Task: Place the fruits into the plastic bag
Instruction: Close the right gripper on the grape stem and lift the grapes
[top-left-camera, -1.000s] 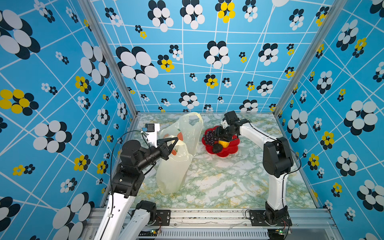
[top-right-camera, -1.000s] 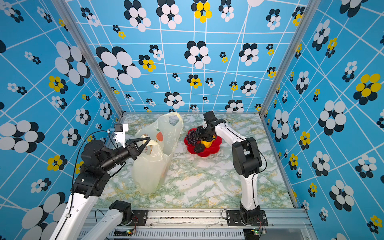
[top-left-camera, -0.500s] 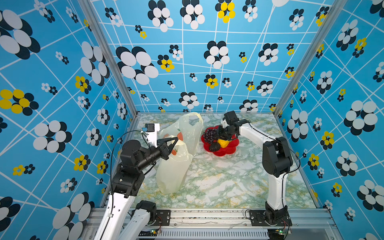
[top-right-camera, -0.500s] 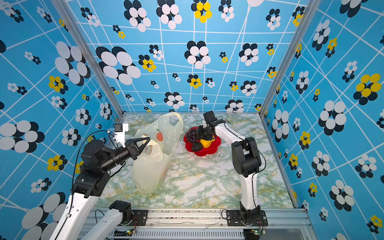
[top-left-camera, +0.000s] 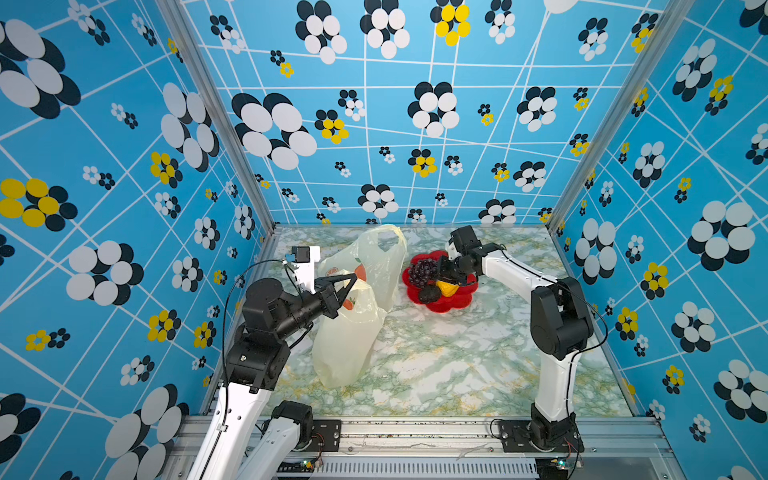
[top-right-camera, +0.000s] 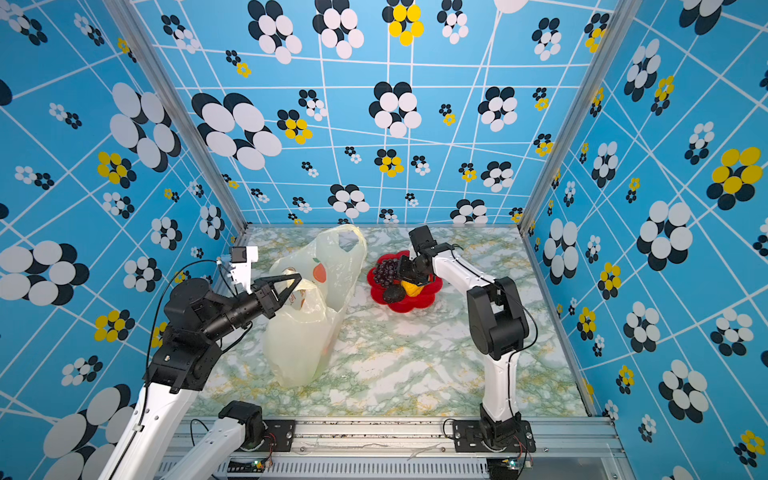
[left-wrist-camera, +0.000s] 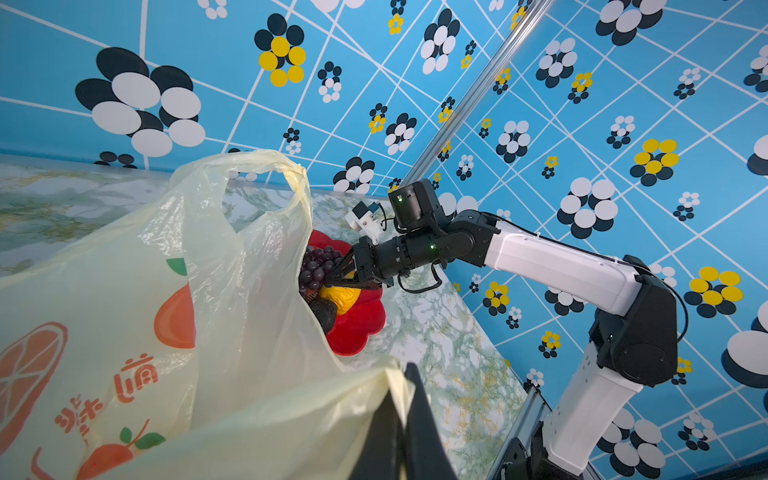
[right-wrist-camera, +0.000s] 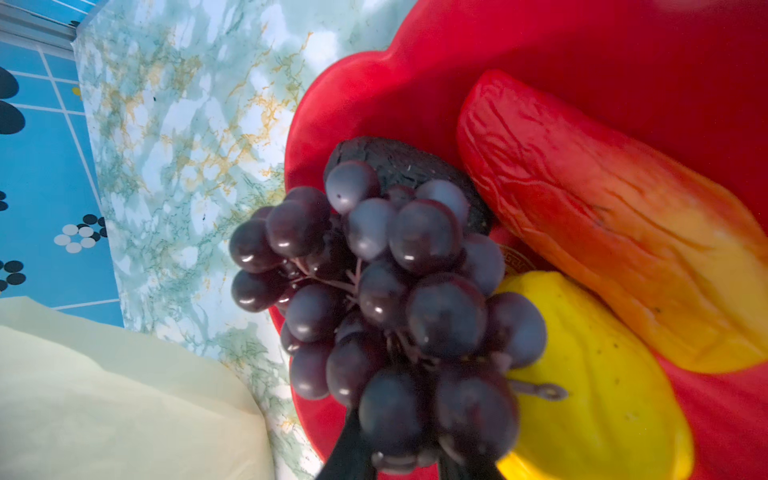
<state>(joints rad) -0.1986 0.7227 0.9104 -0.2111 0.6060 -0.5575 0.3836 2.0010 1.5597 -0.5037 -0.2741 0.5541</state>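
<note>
The plastic bag (top-left-camera: 353, 332) stands on the table's left side, cream with orange prints. My left gripper (top-left-camera: 353, 277) is shut on its near handle edge (left-wrist-camera: 390, 374) and holds the mouth up; in both top views it shows the same way (top-right-camera: 297, 277). The dark purple grape bunch (right-wrist-camera: 395, 270) sits between the fingers of my right gripper (right-wrist-camera: 399, 457), which is closing on it over the red plate (top-left-camera: 453, 305). On the plate lie a yellow lemon (right-wrist-camera: 594, 374), a red-yellow mango (right-wrist-camera: 602, 232) and a dark avocado-like fruit (right-wrist-camera: 390, 160).
The bag's far handle (top-left-camera: 390, 237) stands tall between my left gripper and the plate. The right arm (top-left-camera: 515, 270) reaches in from the right over the marble-patterned table (top-left-camera: 457, 365). Blue flowered walls close the back and both sides.
My right gripper's jaws are closing on the grape bunch at the plate. The left arm and the bag have stayed where they were.
</note>
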